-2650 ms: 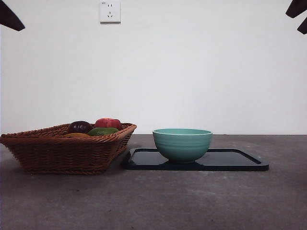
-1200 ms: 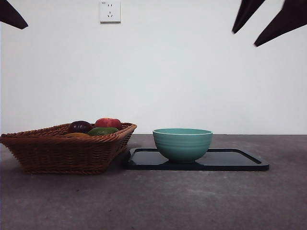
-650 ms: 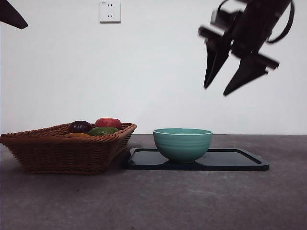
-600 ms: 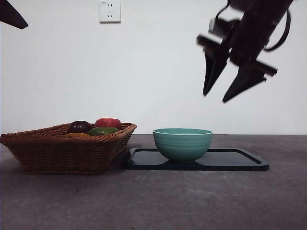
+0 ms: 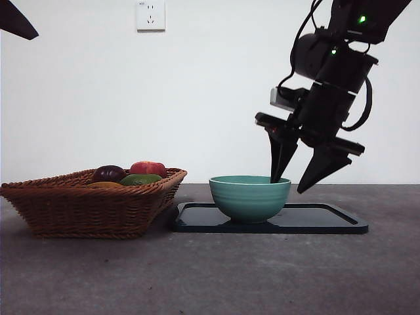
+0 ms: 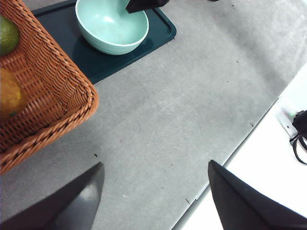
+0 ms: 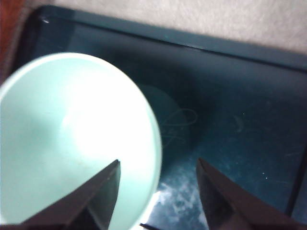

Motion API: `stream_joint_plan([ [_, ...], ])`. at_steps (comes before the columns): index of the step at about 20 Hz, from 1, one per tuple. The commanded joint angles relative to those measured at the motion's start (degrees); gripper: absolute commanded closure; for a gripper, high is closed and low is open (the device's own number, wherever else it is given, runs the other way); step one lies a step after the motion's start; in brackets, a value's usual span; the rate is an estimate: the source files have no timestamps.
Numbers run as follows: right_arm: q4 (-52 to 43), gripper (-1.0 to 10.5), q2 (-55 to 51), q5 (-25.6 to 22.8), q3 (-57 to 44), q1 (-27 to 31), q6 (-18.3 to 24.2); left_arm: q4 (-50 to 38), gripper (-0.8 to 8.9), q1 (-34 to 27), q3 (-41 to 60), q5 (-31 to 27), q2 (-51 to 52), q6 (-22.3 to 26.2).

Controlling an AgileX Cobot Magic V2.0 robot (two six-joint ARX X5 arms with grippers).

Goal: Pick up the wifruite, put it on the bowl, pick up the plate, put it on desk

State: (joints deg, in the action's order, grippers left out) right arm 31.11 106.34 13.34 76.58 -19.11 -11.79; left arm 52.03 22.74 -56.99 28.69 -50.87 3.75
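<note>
The wifruite [image 5: 105, 185] lies in the wicker basket [image 5: 85, 210] at the left, mostly hidden by the basket's rim; it shows golden-brown in the left wrist view [image 6: 8, 93]. The teal bowl [image 5: 249, 197] stands empty on the dark plate [image 5: 328, 222]. My right gripper [image 5: 292, 184] is open and straddles the bowl's right rim, one jaw inside and one outside. The right wrist view shows the bowl [image 7: 72, 139], the plate [image 7: 230, 96] and the gripper [image 7: 158, 163] over the rim. My left gripper [image 6: 153, 191] is open, empty and high above the desk [image 6: 168, 110].
The basket also holds a red apple [image 5: 148, 168], a dark purple fruit [image 5: 109, 173] and a green fruit [image 5: 140, 179]. The basket stands close to the plate's left end. A wall socket [image 5: 150, 16] is on the back wall. The table's edge [image 6: 240, 143] runs near the left gripper.
My right arm has come down from the top right corner to the bowl's right rim, jaws open throughout. The left arm, bowl, plate and basket have not moved.
</note>
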Motion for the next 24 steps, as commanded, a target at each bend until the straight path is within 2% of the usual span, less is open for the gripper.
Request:
stream_joint_plan([
  [1, -0.8, 8.1, 2.0, -0.3, 1.1, -0.4, 0.7, -0.7, 4.71, 0.3, -0.6, 0.3, -0.4, 0.8],
  [5, -2.9, 9.4, 2.3, -0.3, 1.1, -0.4, 0.7, -0.7, 4.71, 0.3, -0.6, 0.3, -0.4, 0.8],
  [9, -4.1, 9.4, 1.2, -0.3, 1.2, -0.4, 0.6, -0.7, 4.71, 0.3, -0.6, 0.3, -0.4, 1.0],
  [14, -3.1, 9.4, -6.1, -0.3, 1.4, -0.3, 0.5, -0.6, 4.71, 0.3, -0.6, 0.3, -0.4, 1.2],
  [18, 2.7, 9.4, -14.5, -0.2, 1.4, -0.3, 0.9, -0.6, 4.71, 0.3, -0.6, 0.3, -0.4, 1.3],
  [21, 9.7, 9.4, -21.2, 0.1, 1.4, -0.9, 2.9, -0.6, 4.71, 0.3, -0.6, 0.3, -0.4, 1.4],
  [24, 15.6, 9.4, -27.3, -1.5, 1.0, -2.3, 3.9, -0.6, 4.71, 0.3, -0.6, 0.3, -0.4, 1.4],
])
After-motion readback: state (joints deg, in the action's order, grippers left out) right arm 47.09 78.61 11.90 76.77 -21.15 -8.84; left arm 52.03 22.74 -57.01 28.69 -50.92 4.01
